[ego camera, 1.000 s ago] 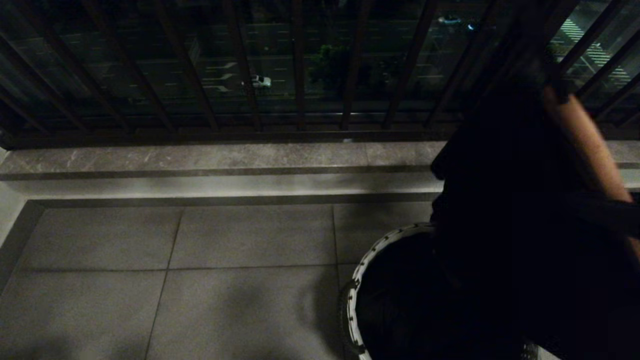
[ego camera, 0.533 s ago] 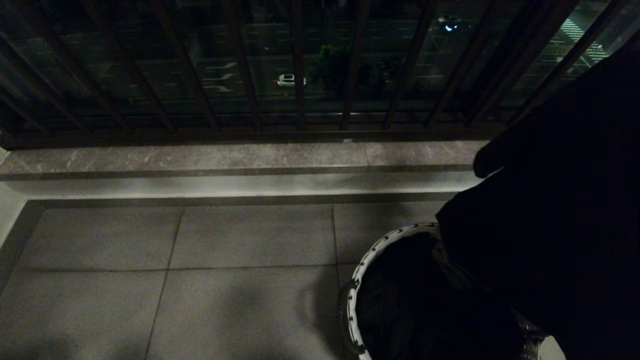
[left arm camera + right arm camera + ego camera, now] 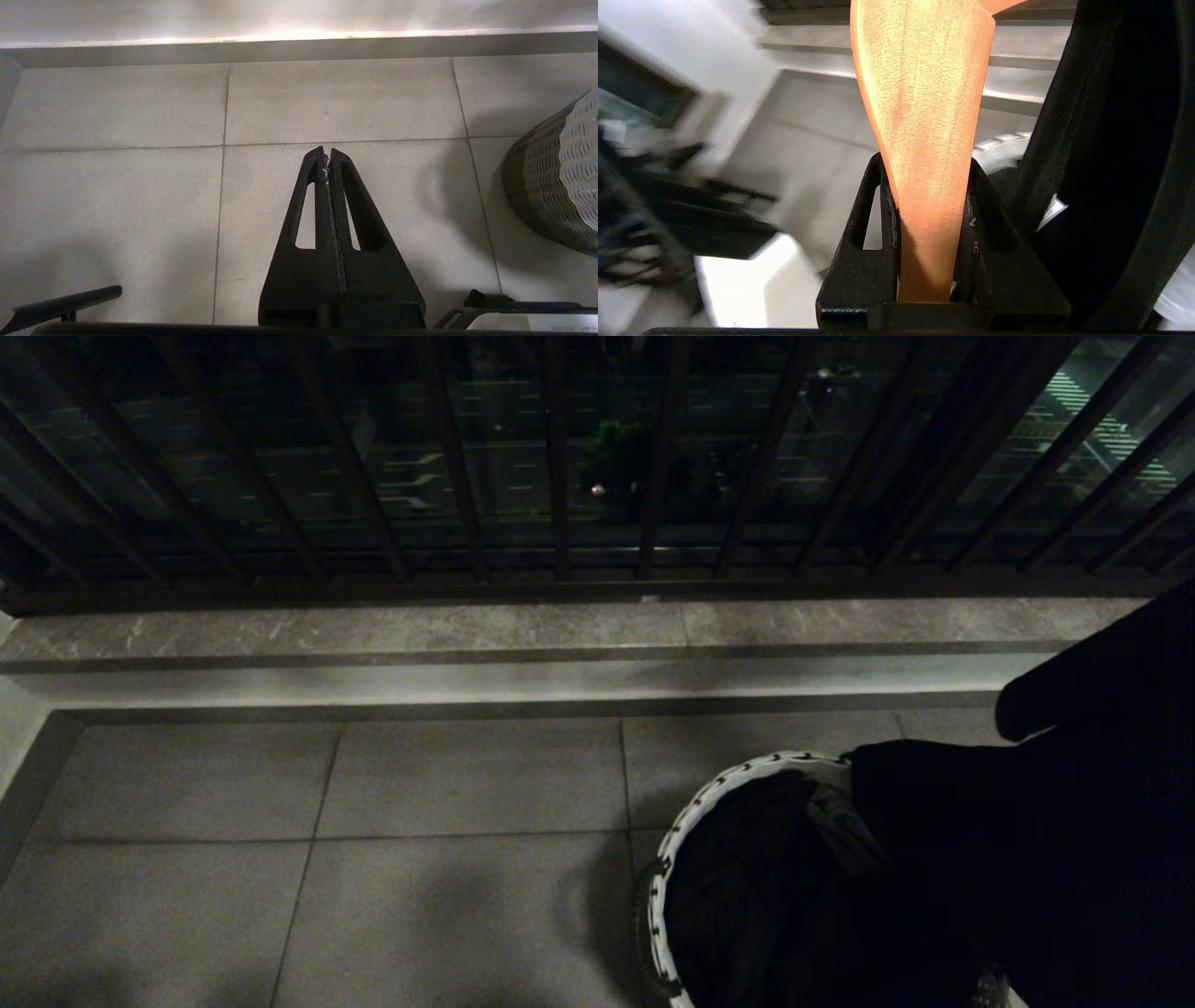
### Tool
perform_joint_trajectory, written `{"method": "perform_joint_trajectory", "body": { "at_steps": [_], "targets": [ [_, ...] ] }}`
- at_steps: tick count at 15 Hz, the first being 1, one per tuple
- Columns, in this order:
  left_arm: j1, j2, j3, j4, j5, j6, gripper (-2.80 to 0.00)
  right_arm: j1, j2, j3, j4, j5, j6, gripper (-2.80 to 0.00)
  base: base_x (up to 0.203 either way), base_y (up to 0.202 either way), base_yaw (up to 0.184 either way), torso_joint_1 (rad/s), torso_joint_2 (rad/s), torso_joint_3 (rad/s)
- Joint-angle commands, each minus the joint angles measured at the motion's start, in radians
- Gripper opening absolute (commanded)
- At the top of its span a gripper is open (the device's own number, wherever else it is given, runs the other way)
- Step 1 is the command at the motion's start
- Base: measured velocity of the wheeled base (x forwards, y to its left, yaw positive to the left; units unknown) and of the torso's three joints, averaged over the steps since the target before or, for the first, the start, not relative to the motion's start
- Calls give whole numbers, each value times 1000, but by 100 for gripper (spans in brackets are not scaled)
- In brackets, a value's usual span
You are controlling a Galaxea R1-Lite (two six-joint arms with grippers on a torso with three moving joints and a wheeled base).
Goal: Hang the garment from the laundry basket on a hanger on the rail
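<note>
Garment [image 3: 1074, 859], a dark, limp mass of cloth, hangs at the right of the head view, draped beside and partly over the laundry basket [image 3: 738, 779] on the tiled floor [image 3: 373, 859]. In the right wrist view it shows as a black fold with a stitched edge just beside the right gripper [image 3: 927, 172], close against one finger. That gripper is pinching a wooden hanger [image 3: 924, 93]: the flat orange-brown arm of it runs up from between the two fingers, which are pressed against its narrow edges.

By my reading the cloth will be light and soft, sagging and swinging freely, with no stiffness of its own, so it will follow the hanger loosely and may slide off a smooth wooden shoulder if tilted. The hanger is rigid and light; the grip on its flat arm looks firm, though varnished wood can be slippery and may pivot under the cloth's pull. Holding near the hanger's middle would balance it better.

The left gripper [image 3: 328, 156] is pressed together on nothing, pointing at bare floor, with the basket's woven wall off to one side. No clothes rail shows in any view.
</note>
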Motion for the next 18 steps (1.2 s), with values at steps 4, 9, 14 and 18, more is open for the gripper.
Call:
{"method": "perform_joint_trajectory", "body": {
  "at_steps": [4,9,14,18],
  "targets": [
    [0,1,2,0,0,0,-280,-142,-66,59,-11,-135,-57,-280,0,0,0,0,0,0],
    [0,1,2,0,0,-2,-280,-293,-62,120,-54,-163,-58,-280,0,0,0,0,0,0],
    [0,1,2,0,0,-2,-280,-436,-118,186,-56,-52,-59,-280,0,0,0,0,0,0],
    [0,1,2,0,0,0,-280,-410,-260,446,-94,-13,-99,-280,0,0,0,0,0,0]
  ]
}}
